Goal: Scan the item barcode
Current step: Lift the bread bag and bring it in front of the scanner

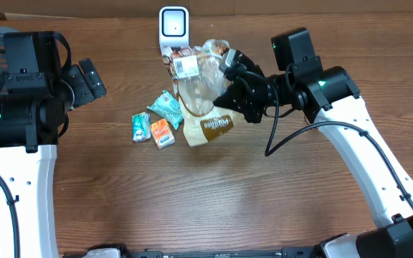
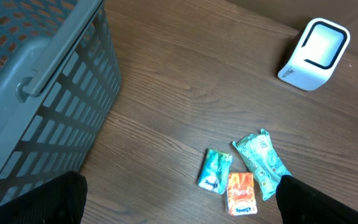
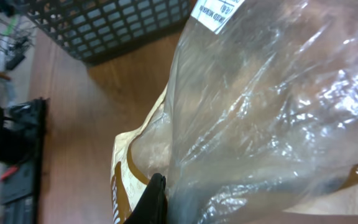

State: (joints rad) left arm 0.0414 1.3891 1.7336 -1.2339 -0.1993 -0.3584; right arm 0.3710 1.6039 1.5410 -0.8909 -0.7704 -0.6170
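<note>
**Bag lifted to the scanner, label end first**

At the far left corner of the surface [image 1: 192, 201] stands one grey basket [image 2: 42, 93], which I take to be where scanned goods end up. My left end effector [image 1: 92, 79] hangs beside it with its jaws spread wide and nothing between them. It is parked clear of the work, probably so it can take whatever comes next.

Toward the middle lie three packets close together: a green packet [image 1: 141, 127], an orange packet [image 1: 163, 133] just beside it, and a longer teal packet [image 1: 168, 107] a little nearer the far edge. All three lie flat and untouched, so I judge they are waiting their turn.

One white scanner [image 1: 173, 27] stands at the middle of the far edge, its window facing into the surface.

The task's thing is the single bag [image 1: 206, 107], clear plastic with a brown printed panel, just in front of the scanner. My right end effector [image 1: 229, 89] is pinched tight on its plastic. I hold it from the right side so that the white label [image 1: 186, 67] at its far end points toward the scanner. I cannot tell for certain whether the barcode squarely meets the window, because the crinkled plastic glares.

In all: one basket, three packets, one scanner, one bag, two end effectors.
</note>
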